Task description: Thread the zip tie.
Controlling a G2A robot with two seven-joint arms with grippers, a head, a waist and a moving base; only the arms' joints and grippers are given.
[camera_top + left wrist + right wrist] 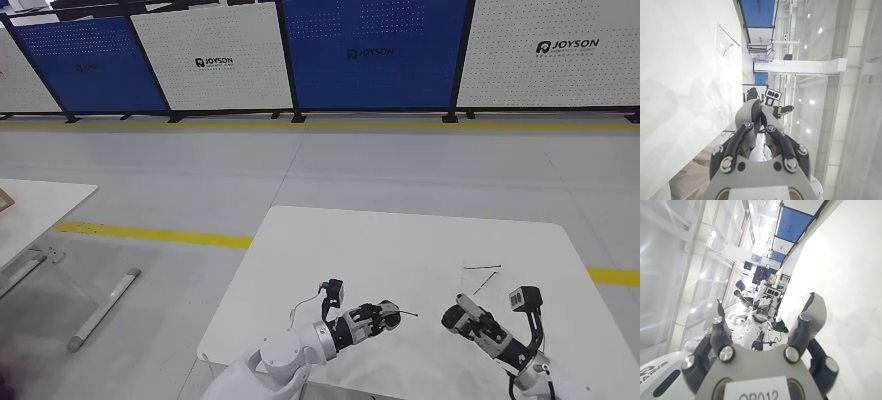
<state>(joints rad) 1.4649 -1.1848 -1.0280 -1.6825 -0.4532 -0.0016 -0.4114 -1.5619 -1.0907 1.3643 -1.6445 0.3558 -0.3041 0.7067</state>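
The left claw (386, 313) is pinched shut on a zip tie (408, 314), near the table's (400, 240) front edge. The right claw (452, 318) gapes wide just beside it. Two spare ties (481, 267) lie farther out, with white tabletop beyond them.

I see one thin black zip tie (405, 313) pinched in the left gripper (387, 312), free end sticking out past the tips — a straight zip tie (481, 267) and a slanted zip tie (486, 283) lie flat, well apart from it.
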